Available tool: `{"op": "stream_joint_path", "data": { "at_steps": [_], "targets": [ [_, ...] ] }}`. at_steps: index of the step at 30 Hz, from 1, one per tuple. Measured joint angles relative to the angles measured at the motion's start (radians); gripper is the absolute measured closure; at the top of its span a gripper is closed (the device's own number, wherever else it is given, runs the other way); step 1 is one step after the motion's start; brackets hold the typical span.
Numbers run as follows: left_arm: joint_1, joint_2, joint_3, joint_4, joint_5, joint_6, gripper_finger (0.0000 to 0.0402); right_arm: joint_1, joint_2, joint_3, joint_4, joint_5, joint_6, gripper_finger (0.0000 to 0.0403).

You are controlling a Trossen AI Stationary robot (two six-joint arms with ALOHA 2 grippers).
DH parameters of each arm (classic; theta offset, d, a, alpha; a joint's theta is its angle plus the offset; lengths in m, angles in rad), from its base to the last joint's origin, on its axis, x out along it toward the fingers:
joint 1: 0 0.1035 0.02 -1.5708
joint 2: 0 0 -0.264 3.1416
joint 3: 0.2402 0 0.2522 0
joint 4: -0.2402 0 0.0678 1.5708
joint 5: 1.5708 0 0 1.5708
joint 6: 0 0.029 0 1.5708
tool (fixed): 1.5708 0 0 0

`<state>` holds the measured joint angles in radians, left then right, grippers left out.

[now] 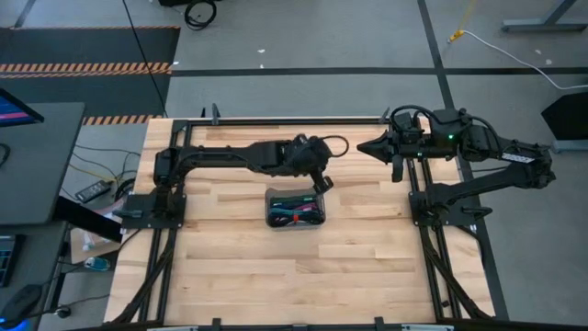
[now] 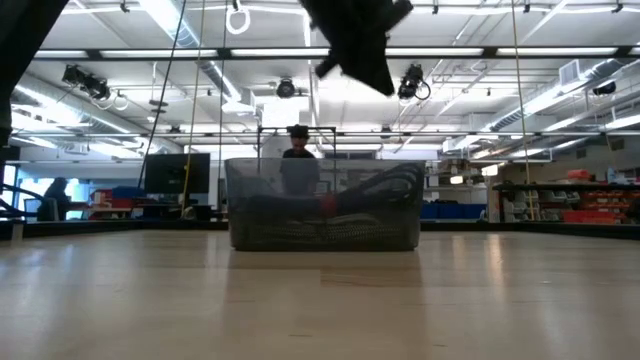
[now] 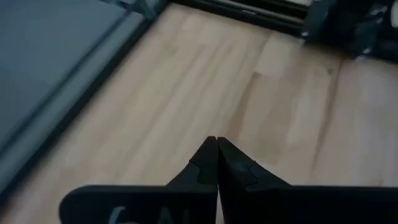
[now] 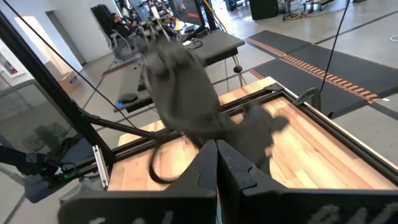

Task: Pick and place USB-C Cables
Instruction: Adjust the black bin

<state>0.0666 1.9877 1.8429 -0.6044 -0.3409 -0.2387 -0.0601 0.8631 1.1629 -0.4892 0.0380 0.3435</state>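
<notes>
Cables [image 1: 298, 214]: bundled in one tray [image 1: 273, 196] mid-table, count unclear.
Low view only: a person [image 2: 298, 150] behind the tray.
Left gripper [image 1: 322, 184]: closed, empty, above tray's edge.
Right gripper [image 1: 360, 147]: closed, empty, well apart.

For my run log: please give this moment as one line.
left claw: shut, empty, above tray | right claw: shut, empty, parked far side | USB-C cables: in tray
</notes>
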Motion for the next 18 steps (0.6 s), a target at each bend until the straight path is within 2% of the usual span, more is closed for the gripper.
{"op": "stream_joint_path", "data": {
  "at_steps": [4,9,16,18],
  "targets": [
    [-0.018,0.000,0.170,-0.193,-0.099,0.059,0.0401,0.000,0.000,0.000,0.000,0.000,-0.003,0.0402],
    [-0.043,-0.002,0.308,-0.492,-0.247,0.050,0.0401,0.000,0.000,0.000,0.001,0.000,-0.002,0.0402],
    [-0.065,-0.001,0.343,-0.937,-0.363,-0.189,0.0401,0.000,0.000,0.000,0.001,0.004,-0.003,0.0402],
    [-0.084,-0.001,0.342,-0.972,-0.391,-0.251,0.0401,0.000,0.000,0.000,0.001,0.014,-0.004,0.0402]
  ]
}}
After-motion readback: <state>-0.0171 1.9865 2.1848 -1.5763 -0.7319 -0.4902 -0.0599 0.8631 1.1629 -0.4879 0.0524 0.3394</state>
